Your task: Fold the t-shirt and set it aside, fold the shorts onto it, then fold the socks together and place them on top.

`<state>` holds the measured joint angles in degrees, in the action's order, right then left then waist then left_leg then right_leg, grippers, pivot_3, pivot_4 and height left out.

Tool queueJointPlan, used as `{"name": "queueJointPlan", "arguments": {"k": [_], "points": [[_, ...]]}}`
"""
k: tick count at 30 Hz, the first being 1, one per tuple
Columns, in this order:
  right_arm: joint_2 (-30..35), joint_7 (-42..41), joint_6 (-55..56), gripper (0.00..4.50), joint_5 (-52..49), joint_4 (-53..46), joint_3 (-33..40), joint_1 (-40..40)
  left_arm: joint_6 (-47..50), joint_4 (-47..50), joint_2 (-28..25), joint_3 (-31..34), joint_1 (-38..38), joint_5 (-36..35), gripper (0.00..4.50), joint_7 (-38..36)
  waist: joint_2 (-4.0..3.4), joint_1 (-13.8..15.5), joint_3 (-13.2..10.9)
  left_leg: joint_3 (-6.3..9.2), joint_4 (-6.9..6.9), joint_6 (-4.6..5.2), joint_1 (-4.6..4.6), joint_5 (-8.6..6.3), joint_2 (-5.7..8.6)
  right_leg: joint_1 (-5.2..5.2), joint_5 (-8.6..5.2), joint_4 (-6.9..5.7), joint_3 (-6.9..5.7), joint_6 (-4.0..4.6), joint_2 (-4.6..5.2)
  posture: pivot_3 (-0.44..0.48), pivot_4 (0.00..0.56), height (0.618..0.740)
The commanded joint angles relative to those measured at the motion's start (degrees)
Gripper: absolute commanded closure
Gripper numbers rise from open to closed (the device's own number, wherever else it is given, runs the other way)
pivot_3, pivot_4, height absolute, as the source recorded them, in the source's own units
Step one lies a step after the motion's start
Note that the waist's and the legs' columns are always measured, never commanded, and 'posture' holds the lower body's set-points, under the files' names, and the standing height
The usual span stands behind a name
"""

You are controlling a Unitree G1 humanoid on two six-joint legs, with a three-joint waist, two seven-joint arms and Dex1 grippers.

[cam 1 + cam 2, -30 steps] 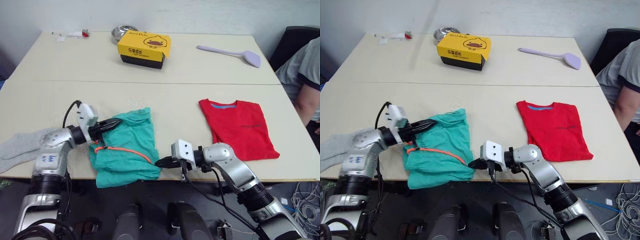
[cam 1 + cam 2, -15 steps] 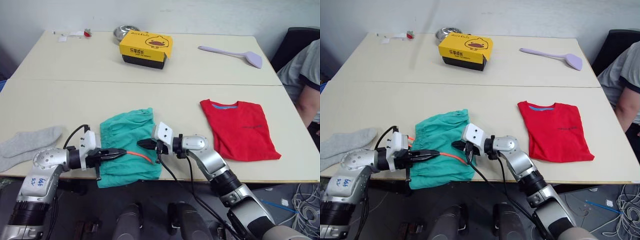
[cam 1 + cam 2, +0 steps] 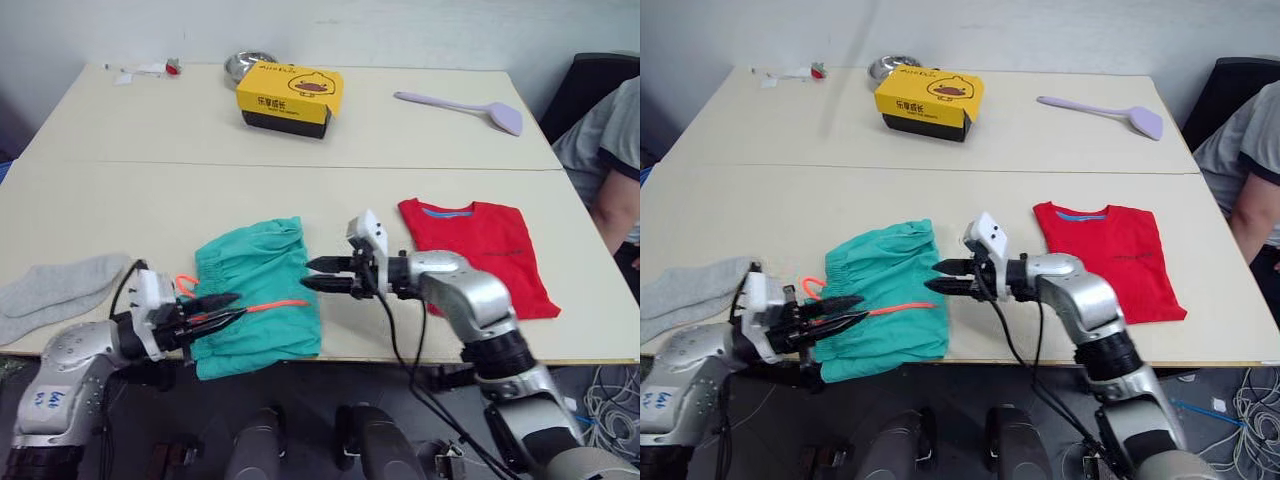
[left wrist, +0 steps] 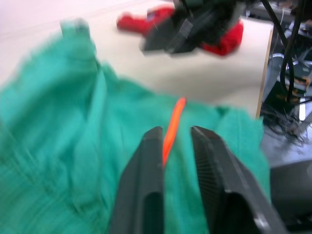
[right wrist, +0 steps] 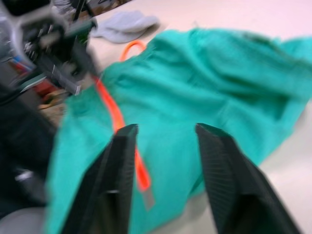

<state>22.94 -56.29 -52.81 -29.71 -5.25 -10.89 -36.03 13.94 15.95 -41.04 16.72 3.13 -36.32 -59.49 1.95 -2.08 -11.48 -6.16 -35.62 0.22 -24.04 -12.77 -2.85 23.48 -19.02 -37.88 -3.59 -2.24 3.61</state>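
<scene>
Both grippers are hovering jaws apart over crumpled teal shorts [image 3: 255,295]: left gripper [image 3: 222,308] straddling orange drawstring [image 3: 270,305], right gripper [image 3: 318,274] empty.

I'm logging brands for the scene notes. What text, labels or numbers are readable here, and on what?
Yellow box: dark characters beside a duck face, too small to read.
Red t-shirt: a small dark print on the chest, too small to read.
Teal shorts, grey socks, purple spatula: no text seen.

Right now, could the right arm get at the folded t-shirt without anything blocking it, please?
Probably yes: the t-shirt lies flat beside the right arm, with bare table around it. The right gripper, open, points away toward the shorts.
</scene>
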Motion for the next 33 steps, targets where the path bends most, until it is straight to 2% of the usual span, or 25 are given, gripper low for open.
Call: {"name": "queueJointPlan", "arguments": {"k": [1,4,5,6,8,14,18,21,27,32,33], "points": [[0.5,4.0,-16.5,1.25,-5.1,0.6,2.9,-4.3,0.4,3.0,-2.4,4.3,2.6,-2.9,2.13,-3.1,-0.03,-0.6,0.0,-0.01,0.02,-0.01,0.02,0.00,0.00,0.00,-0.01,0.00,0.01,0.05,0.00,0.000,0.150,0.740],[-1.6,9.0,-23.8,0.30,-3.8,6.6,2.8,-7.2,-2.0,2.8,-4.1,6.4,5.0,-1.5,1.29,-6.0,-0.03,-1.3,0.0,-0.05,0.22,-0.10,0.04,0.06,0.01,0.08,-0.07,0.01,0.00,0.16,-0.01,0.000,0.150,0.740],[-2.8,10.5,-24.6,0.00,-3.2,8.4,2.9,-7.8,-2.9,2.5,-4.5,6.9,5.7,-0.7,0.85,-6.9,-0.03,-1.3,0.0,-0.06,0.30,-0.12,0.03,0.07,-0.01,0.13,-0.10,0.02,-0.01,0.21,-0.04,0.000,0.150,0.740],[-3.8,11.7,-25.1,0.00,-2.9,9.7,3.1,-8.2,-3.0,2.4,-4.9,7.3,6.4,-0.4,0.72,-7.3,-0.03,-1.3,0.0,-0.06,0.32,-0.13,0.03,0.07,0.00,0.13,-0.10,0.03,-0.01,0.21,-0.05,0.000,0.150,0.740],[-6.2,13.3,-26.4,0.00,-3.2,11.7,3.5,-9.2,-2.9,1.9,-5.0,8.6,7.4,-1.0,0.12,-7.6,-0.07,-1.4,0.0,-0.09,0.36,-0.14,0.00,0.08,-0.01,0.18,-0.11,0.03,-0.02,0.23,-0.08,0.000,0.150,0.740],[-17.2,19.2,-32.4,0.00,-3.9,16.9,5.3,-12.8,1.0,2.0,-4.3,12.1,10.6,-7.0,0.02,-9.6,-0.03,-2.1,0.1,-0.11,0.38,-0.13,0.04,0.09,-0.05,0.17,-0.11,-0.02,0.01,0.23,-0.10,0.000,0.150,0.740],[-23.8,22.6,-32.7,0.00,-3.3,21.2,7.9,-14.7,0.2,0.4,-4.0,12.8,11.6,-6.4,0.02,-10.8,-0.04,-2.8,0.1,-0.11,0.48,-0.16,0.04,0.11,-0.05,0.17,-0.11,0.01,0.00,0.23,-0.11,0.000,0.150,0.740],[-26.2,24.7,-31.0,0.57,-2.2,24.5,8.9,-15.8,-0.3,0.7,-3.2,12.3,11.2,-5.8,0.00,-9.9,-0.04,-2.8,0.1,-0.12,0.49,-0.17,0.04,0.11,-0.05,0.19,-0.11,0.00,0.00,0.23,-0.12,0.000,0.150,0.740],[-26.2,28.9,-28.9,2.62,-1.4,26.9,14.3,-16.8,-0.9,1.3,-2.0,11.5,10.1,-5.5,0.00,-9.1,-0.02,-2.7,0.1,-0.11,0.49,-0.17,0.00,0.11,-0.02,0.19,-0.11,0.04,0.00,0.22,-0.09,0.000,0.150,0.740],[-22.2,29.9,-33.4,4.41,-4.0,20.7,18.4,-17.4,-1.1,0.8,-0.3,9.0,7.5,-5.4,0.00,-7.9,-0.03,-2.4,0.1,-0.10,0.49,-0.17,-0.05,0.11,0.00,0.22,-0.11,0.07,0.00,0.22,-0.06,0.000,0.150,0.740],[-21.5,29.9,-34.9,4.47,-4.7,19.5,19.9,-17.8,-1.0,0.8,0.1,8.5,6.9,-5.4,0.00,-7.6,-0.03,-2.4,0.1,-0.10,0.49,-0.16,-0.06,0.11,0.01,0.22,-0.11,0.08,0.00,0.22,-0.04,0.000,0.150,0.740]]}}
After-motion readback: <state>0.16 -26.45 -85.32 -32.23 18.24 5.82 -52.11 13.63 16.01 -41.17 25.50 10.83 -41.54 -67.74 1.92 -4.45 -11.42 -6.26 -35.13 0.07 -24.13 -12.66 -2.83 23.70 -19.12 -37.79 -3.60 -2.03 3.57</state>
